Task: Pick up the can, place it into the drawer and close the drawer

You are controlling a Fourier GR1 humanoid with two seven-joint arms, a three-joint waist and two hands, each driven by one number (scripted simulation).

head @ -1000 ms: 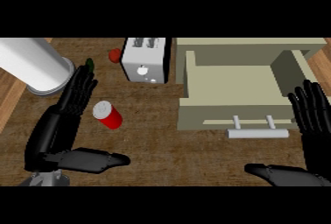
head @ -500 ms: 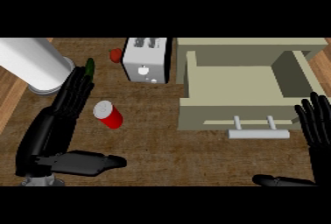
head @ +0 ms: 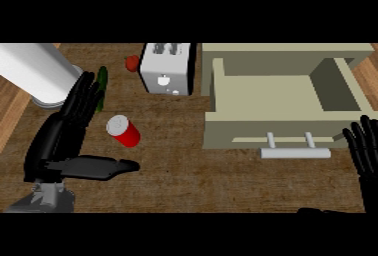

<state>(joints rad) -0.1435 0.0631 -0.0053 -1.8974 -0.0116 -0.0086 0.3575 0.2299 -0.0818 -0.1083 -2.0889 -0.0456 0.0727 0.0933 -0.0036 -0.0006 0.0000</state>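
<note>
The red can (head: 124, 131) is standing on the dark wooden counter (head: 192, 180), left of the middle, and its pale top is facing the far left. It is sitting apart from everything else, with bare wood showing all round it.

The left hand (head: 55, 145) is hovering just left of the can, and its fingers (head: 81, 102) are stretching straight toward the far side. Its thumb (head: 100, 167) is reaching out to the right, nearer than the can. So the hand is spreading wide, the can is sitting in the angle between fingers and thumb, and neither one is touching it.

Beyond the fingertips a thin green thing (head: 102, 80) is partly hiding behind the hand, too small to name. A large white cylinder (head: 37, 72) is filling the far left corner. A white toaster (head: 168, 67) is standing far of the can, and a small red round thing (head: 133, 62) is sitting just left of it.

The beige drawer (head: 214, 100) is standing open to the right of the can, well apart from it. Its inside is showing, and a pale bar handle (head: 295, 152) is running along its near front.

The right hand (head: 367, 155) is resting at the right edge, just right of the handle, with its fingers straight and pointing far.
</note>
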